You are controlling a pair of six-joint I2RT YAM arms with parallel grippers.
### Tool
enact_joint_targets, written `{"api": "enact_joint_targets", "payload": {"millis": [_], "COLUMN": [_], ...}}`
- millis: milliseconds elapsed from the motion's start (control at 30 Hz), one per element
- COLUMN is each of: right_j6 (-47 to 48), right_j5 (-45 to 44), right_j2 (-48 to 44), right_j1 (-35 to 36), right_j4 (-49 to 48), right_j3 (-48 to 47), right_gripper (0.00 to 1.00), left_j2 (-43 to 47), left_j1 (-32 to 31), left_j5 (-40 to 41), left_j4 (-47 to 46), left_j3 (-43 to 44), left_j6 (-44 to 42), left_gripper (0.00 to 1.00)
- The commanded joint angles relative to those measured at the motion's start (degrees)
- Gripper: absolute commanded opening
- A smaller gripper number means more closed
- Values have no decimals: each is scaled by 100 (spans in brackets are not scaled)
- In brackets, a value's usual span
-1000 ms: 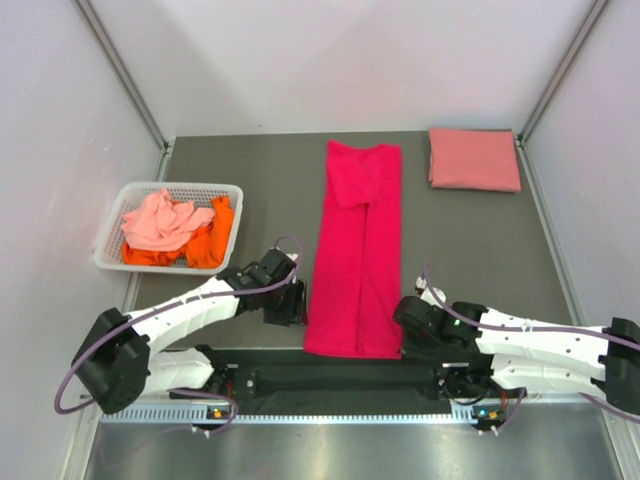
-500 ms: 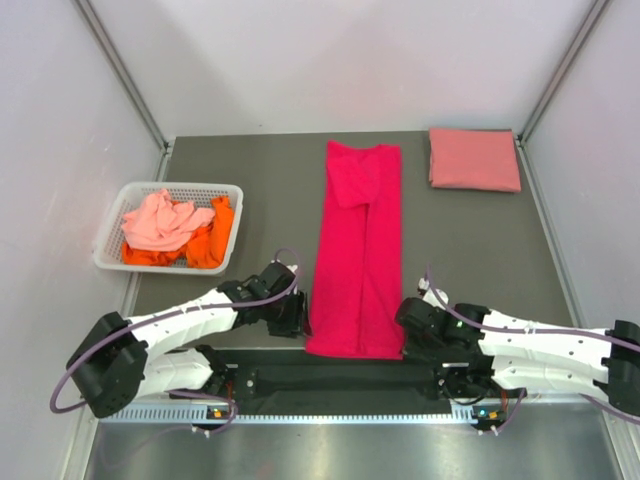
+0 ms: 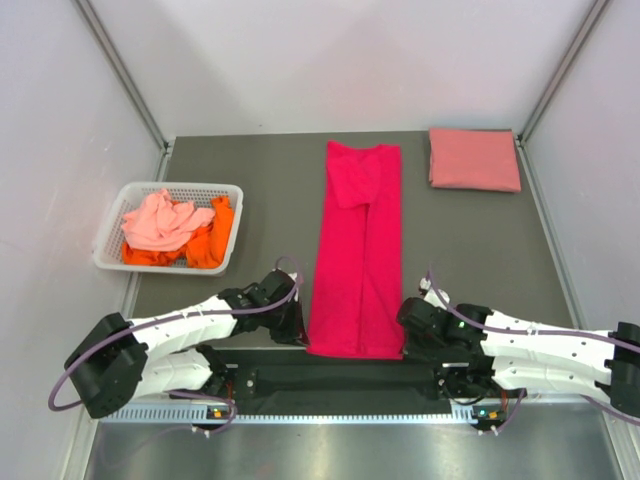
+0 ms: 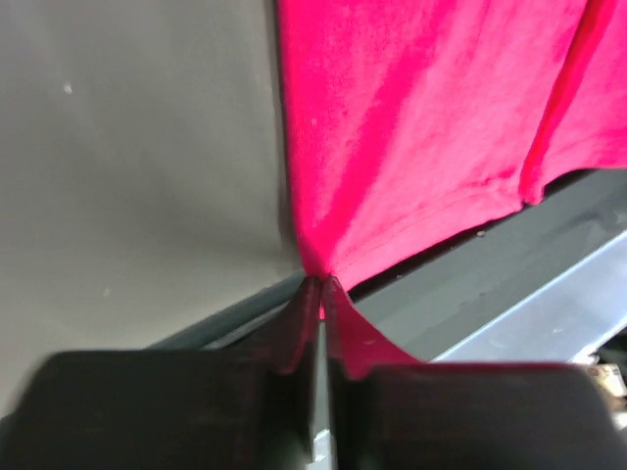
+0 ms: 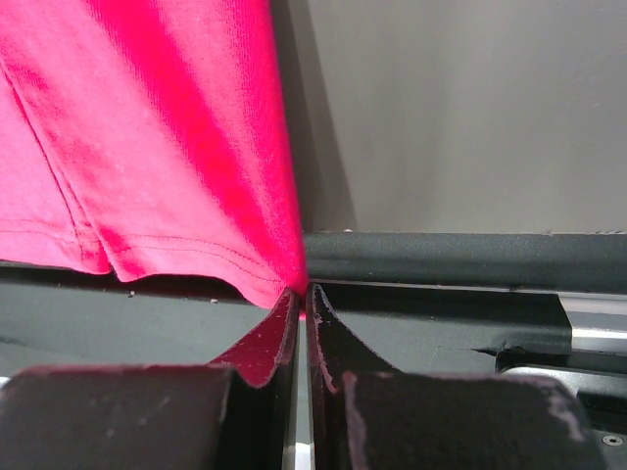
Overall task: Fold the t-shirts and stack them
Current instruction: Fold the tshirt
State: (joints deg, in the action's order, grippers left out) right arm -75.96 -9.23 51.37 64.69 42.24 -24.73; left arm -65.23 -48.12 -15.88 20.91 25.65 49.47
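Magenta-red t-shirt (image 3: pixel 358 250) lay as a long strip mid-counter (image 3: pixel 260 190), hem at the near edge. Left end effector (image 4: pixel 315 284) was clamped on the near-left hem corner, right end effector (image 5: pixel 299 289) clamped on the near-right corner. Folded salmon pink t-shirt (image 3: pixel 474 159) sat far right. Pale coral t-shirt (image 3: pixel 160 222) and orange t-shirt (image 3: pixel 208 245) were bunched in the basket (image 3: pixel 110 262), left. Step looked like the near-to-far fold: lift both corners level and together, carry toward the far hem, keep side edges aligned, don't drag the strip crooked.
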Motion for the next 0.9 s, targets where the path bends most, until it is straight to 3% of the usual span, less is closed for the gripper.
{"api": "enact_joint_targets", "payload": {"millis": [0,400,700,867], "right_j6": [3,459,1337,2512], "right_j5": [-43,-430,-1308,-1292], "right_j2": [-128,92,680,1234], "right_j1": [-9,-9,-61,-876], "right_j4": [232,320,839,462], "right_j3": [-49,-444,-1595,-1982], "right_gripper": [0,0,0,0], "left_j2": [28,-165,-938,-1718], "left_j1": [-31,-31,22,320], "left_j5": [-91,287,1096,991], "left_j4": [-271,203,950,933], "left_j3": [133,818,2083,2900], "left_j6": [80,45,-324,-658], "left_gripper": [0,0,0,0]}}
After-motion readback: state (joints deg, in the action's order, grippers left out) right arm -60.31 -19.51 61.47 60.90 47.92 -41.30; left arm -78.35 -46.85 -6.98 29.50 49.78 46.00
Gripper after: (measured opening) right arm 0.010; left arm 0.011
